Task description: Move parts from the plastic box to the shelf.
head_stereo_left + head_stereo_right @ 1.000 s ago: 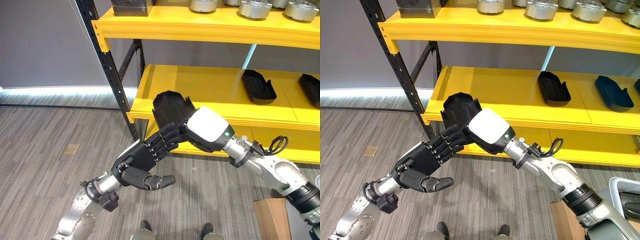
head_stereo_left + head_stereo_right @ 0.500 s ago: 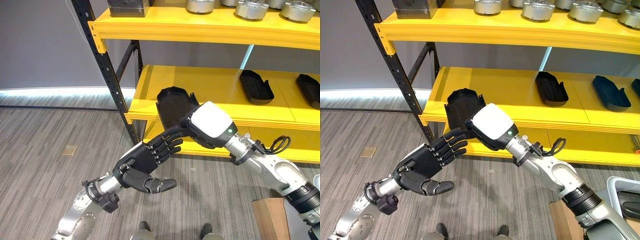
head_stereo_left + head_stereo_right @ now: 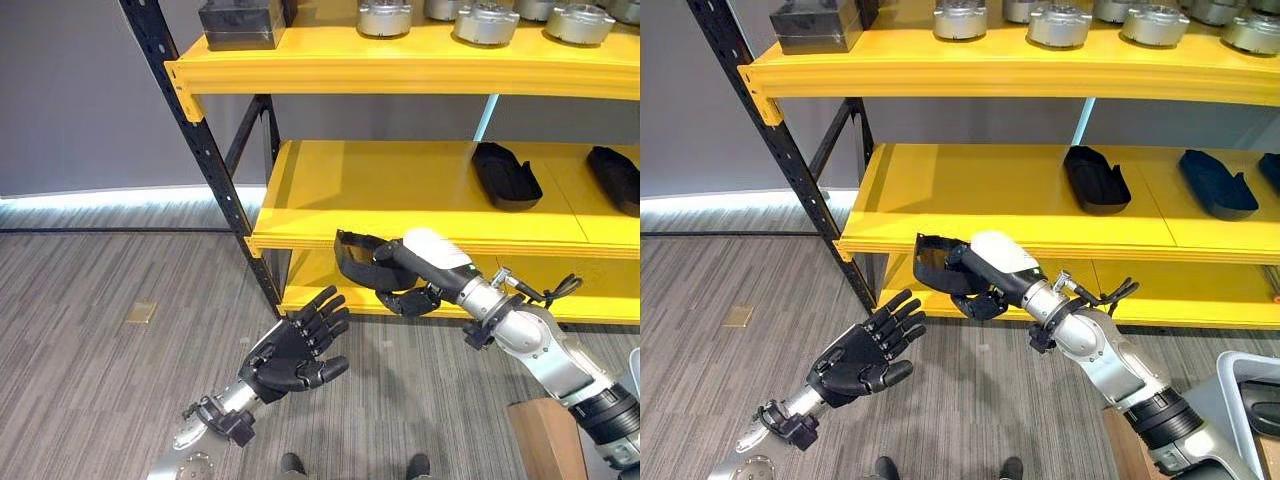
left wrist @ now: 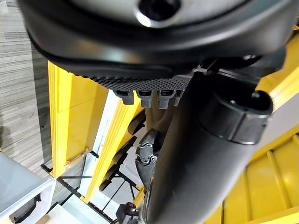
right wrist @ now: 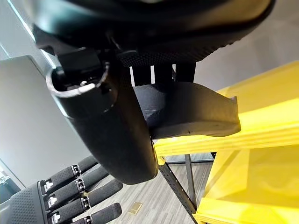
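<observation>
Right hand (image 3: 415,272) is pinching the black molded part (image 3: 357,258) at the middle shelf's (image 3: 400,180) near edge; it should lift clear before sliding in. Left hand (image 3: 295,352) is hovering spread to the left.

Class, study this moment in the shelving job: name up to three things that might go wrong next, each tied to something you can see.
1. The right robot hand holds the black part at the front edge of the middle shelf, not above it; pushing forward may jam it against the edge.
2. The part hangs over the floor; a slipping grip would probably drop it.
3. The left robot hand hovers open just to the left, so an arm moving sideways may strike it.
</observation>
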Robot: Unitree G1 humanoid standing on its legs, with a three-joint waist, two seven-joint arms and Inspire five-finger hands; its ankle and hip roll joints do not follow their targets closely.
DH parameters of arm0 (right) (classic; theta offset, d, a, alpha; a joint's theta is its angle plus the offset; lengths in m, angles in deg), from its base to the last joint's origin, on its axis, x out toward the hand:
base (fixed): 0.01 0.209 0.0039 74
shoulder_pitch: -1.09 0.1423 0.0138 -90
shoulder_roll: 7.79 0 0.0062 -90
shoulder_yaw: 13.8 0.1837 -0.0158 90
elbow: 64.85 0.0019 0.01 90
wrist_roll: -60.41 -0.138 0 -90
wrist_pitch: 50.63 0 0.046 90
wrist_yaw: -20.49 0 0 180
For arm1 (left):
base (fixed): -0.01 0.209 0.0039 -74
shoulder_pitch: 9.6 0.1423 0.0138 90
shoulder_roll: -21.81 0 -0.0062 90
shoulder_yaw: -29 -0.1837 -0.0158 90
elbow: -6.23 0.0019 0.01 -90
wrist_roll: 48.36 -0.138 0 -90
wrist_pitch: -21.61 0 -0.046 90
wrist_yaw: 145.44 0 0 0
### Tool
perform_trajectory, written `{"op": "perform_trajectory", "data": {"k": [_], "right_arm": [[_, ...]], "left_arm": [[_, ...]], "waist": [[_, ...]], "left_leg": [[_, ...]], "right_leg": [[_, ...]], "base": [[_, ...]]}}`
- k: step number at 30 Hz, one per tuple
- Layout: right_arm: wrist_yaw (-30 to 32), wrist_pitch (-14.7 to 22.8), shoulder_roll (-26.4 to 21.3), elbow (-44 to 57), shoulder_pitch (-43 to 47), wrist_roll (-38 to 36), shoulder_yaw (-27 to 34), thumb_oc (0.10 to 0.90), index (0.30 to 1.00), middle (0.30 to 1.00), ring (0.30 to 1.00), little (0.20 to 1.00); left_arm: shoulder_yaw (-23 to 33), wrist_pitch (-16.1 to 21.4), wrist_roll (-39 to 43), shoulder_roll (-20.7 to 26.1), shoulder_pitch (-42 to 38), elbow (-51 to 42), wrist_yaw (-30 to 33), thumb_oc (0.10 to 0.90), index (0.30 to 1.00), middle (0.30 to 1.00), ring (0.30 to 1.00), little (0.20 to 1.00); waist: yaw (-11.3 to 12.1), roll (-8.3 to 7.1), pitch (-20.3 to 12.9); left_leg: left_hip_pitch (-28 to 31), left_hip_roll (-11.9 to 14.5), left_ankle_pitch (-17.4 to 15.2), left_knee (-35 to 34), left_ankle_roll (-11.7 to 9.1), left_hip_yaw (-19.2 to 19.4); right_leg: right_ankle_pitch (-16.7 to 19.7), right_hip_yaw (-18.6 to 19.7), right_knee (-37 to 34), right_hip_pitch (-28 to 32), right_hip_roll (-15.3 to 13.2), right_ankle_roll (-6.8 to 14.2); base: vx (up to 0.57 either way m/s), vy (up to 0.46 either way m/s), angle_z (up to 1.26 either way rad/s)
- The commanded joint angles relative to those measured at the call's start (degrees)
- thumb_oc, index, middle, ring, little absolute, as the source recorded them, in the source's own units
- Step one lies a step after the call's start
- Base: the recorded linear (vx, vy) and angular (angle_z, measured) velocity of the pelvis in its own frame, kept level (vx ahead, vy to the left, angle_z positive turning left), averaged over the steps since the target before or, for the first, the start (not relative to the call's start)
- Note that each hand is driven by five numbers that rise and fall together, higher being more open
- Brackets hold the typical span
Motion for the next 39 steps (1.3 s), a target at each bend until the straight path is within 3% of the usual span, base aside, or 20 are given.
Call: {"op": "perform_trajectory", "data": {"k": [1,9,16,22,24,28,30,31,32,34,35,36,37,39], "right_arm": [[6.1,3.39,2.89,3.44,7.29,-0.94,5.43,0.4,0.3,0.3,0.3,0.3],[10.19,2.53,2.9,2.26,9.4,6.01,4.28,0.4,0.3,0.3,0.3,0.3],[16.89,3.13,0.72,1.32,12.69,17.72,3.29,0.4,0.3,0.3,0.3,0.3],[18.97,3.25,-0.73,-0.15,15.92,22.81,2.83,0.4,0.3,0.3,0.3,0.3],[19.13,2.78,-1.5,-1.59,16.58,23.1,2.55,0.4,0.3,0.3,0.3,0.3],[19.75,2.49,-2.35,-1.92,15.84,23.8,3.44,0.4,0.3,0.3,0.3,0.3],[20.19,1.79,-2.13,-2.28,15.79,24.09,3.39,0.4,0.3,0.3,0.3,0.3],[21.09,1.57,-2.12,-2.5,15.92,24.29,3.25,0.4,0.3,0.3,0.3,0.3],[21.68,1.52,-2.05,-2.88,16.34,24.13,2.92,0.4,0.3,0.3,0.3,0.3],[23.39,2.48,-1.49,-4.27,17.46,24.27,2.34,0.4,0.3,0.3,0.3,0.3],[24.09,2.7,-1.26,-4.81,17.74,24.9,2.29,0.4,0.3,0.3,0.3,0.3],[24.6,2.77,-0.96,-4.6,17.42,26.04,2.83,0.4,0.3,0.3,0.3,0.3],[24.55,3.05,-1.42,-4.42,17.13,26.15,3.25,0.4,0.3,0.3,0.3,0.3],[24.22,4.33,-2.34,-4.7,16.92,25.49,3.76,0.4,0.3,0.3,0.3,0.3]], "left_arm": [[-0.6,3.23,1.94,0.71,-4.16,-4.4,-1.85,0.9,1.0,1.0,1.0,1.0],[-1.69,3.13,1.99,0.96,-4.73,-5.03,-2.04,0.9,1.0,1.0,1.0,1.0],[-1.2,3.62,2.58,2.05,-4.25,-4.41,-1.28,0.9,1.0,1.0,1.0,1.0],[-0.61,5.07,3.91,2.53,-3.58,-3.81,-1.58,0.9,1.0,1.0,1.0,1.0],[-0.83,5.96,4.45,2.6,-3.78,-3.52,-1.27,0.9,1.0,1.0,1.0,1.0],[-0.79,6.22,2.92,2.64,-3.96,-2.82,-2.18,0.9,1.0,1.0,1.0,1.0],[-0.83,5.52,2.68,2.84,-4.09,-2.94,-2.3,0.9,1.0,1.0,1.0,1.0],[-0.74,4.92,1.73,2.92,-4.42,-3.14,-2.48,0.9,1.0,1.0,1.0,1.0],[-1.07,5.42,1.08,2.96,-4.41,-3.11,-2.31,0.9,1.0,1.0,1.0,1.0],[-1.98,7.31,1.44,3.56,-4.6,-2.76,-1.03,0.9,1.0,1.0,1.0,1.0],[-2.14,7.14,2.4,3.69,-5.05,-3.31,-0.01,0.9,1.0,1.0,1.0,1.0],[-2.53,6.89,3.51,3.72,-5.72,-3.84,0.77,0.9,1.0,1.0,1.0,1.0],[-2.56,6.81,3.75,3.49,-5.65,-3.67,-0.13,0.9,1.0,1.0,1.0,1.0],[-2.82,7.85,2.93,3.15,-4.99,-2.75,-2.12,0.9,1.0,1.0,1.0,1.0]], "waist": [[1.74,-1.74,-3.48],[1.76,-1.67,-3.78],[1.92,-1.83,-4.02],[2.25,-2.36,-3.66],[2.14,-2.56,-3.35],[2.23,-2.69,-2.81],[2.67,-2.45,-2.08],[2.8,-2.17,-1.49],[2.88,-2.58,-1.11],[2.92,-3.77,-0.61],[2.93,-4.32,-0.03],[2.64,-4.29,0.43],[2.41,-3.74,0.36],[2.29,-3.75,0.0]], "left_leg": [[0.13,0.28,-7.22,2.83,-0.64,-4.08],[0.45,0.26,-7.34,2.7,-0.45,-4.11],[0.62,0.11,-7.92,3.47,-0.04,-3.9],[-0.4,-1.62,-11.86,8.91,1.63,-4.83],[-1.37,-2.84,-13.37,10.69,2.87,-6.41],[-1.43,-4.12,-14.29,10.99,4.45,-7.12],[-0.94,-4.72,-14.87,10.5,5.7,-6.99],[-0.26,-4.87,-15.2,9.89,6.18,-7.28],[0.18,-5.4,-15.67,9.78,6.15,-7.49],[1.45,-5.84,-17.49,9.36,5.31,-8.63],[1.17,-5.86,-17.86,9.81,5.35,-8.75],[1.1,-5.29,-18.6,9.68,5.03,-9.76],[0.76,-4.07,-17.94,9.28,4.36,-9.69],[-0.04,-3.32,-16.73,9.41,3.8,-9.47]], "right_leg": [[-8.44,-4.4,4.37,1.94,-1.89,2.13],[-8.28,-3.96,4.0,2.17,-1.87,2.13],[-8.64,-3.24,4.64,2.14,-1.9,2.09],[-10.14,-1.5,7.08,1.44,-1.56,1.08],[-12.37,0.38,10.08,0.81,-0.39,0.07],[-14.34,-0.42,16.7,-1.2,0.18,-0.19],[-12.23,-1.87,26.27,-5.17,-2.43,1.24],[-8.65,-2.69,31.46,-8.82,-4.79,2.16],[-7.09,-2.44,30.49,-10.05,-5.92,2.69],[-2.63,-2.05,20.95,-11.08,-8.38,4.67],[1.19,-1.43,17.66,-12.26,-9.76,5.0],[2.69,0.92,15.56,-13.93,-10.08,5.76],[-0.97,1.3,13.45,-12.24,-7.97,5.63],[-2.63,0.65,11.75,-10.94,-6.86,5.03]], "base": [[0.0,0.0,0.0],[0.0,0.0,0.0],[0.0,0.0,0.0],[0.01,0.069,-0.01],[0.01,0.199,-0.03],[0.01,0.184,0.01],[-0.01,0.115,-0.09],[0.03,-0.014,-0.19],[0.12,-0.208,-0.3],[0.18,-0.403,-0.22],[0.13,-0.471,-0.01],[0.07,-0.454,0.15],[0.08,-0.335,0.27],[0.1,-0.253,0.41]]}}
